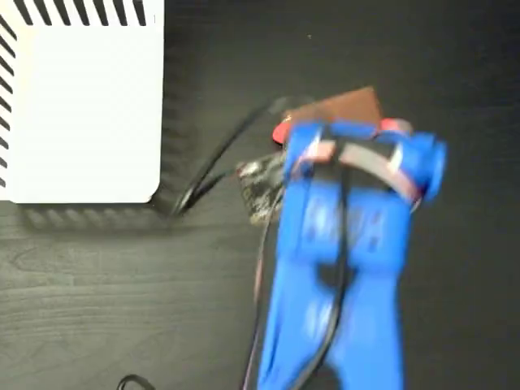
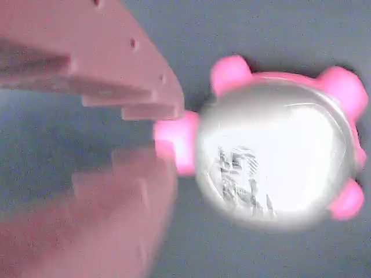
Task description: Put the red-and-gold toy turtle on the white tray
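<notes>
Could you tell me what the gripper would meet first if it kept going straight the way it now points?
Most likely the toy turtle with the shiny domed shell and pink-red feet: in the wrist view the open gripper points at its nearest pink limb, though depth is unclear.

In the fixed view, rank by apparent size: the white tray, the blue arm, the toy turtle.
1-2. White tray and blue arm: similar; tray is cropped, arm nearer the camera.
3. Toy turtle: only red slivers show.
</notes>
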Controlling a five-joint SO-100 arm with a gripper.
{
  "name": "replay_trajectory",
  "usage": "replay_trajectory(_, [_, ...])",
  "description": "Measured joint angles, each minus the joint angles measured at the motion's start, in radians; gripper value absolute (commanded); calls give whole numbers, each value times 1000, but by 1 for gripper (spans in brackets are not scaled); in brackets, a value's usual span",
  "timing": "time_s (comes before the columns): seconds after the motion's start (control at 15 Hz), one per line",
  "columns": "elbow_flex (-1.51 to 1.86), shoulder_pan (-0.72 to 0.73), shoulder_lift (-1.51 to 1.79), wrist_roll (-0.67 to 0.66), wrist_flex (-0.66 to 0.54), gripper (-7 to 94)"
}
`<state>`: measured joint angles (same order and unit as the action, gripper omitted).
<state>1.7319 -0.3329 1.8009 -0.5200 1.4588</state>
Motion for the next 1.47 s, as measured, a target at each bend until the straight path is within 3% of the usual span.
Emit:
replay_trajectory(0.13, [-112, 2, -117, 0, 71, 39])
replay_trajectory(0.4, [-204, -29, -253, -6, 107, 39])
replay_trajectory(0.6, [-219, -41, -313, -63, 135, 48])
replay_trajectory(0.73, [-225, -48, -333, -69, 140, 59])
replay_trajectory(1.47, [-239, -20, -517, -58, 6, 59])
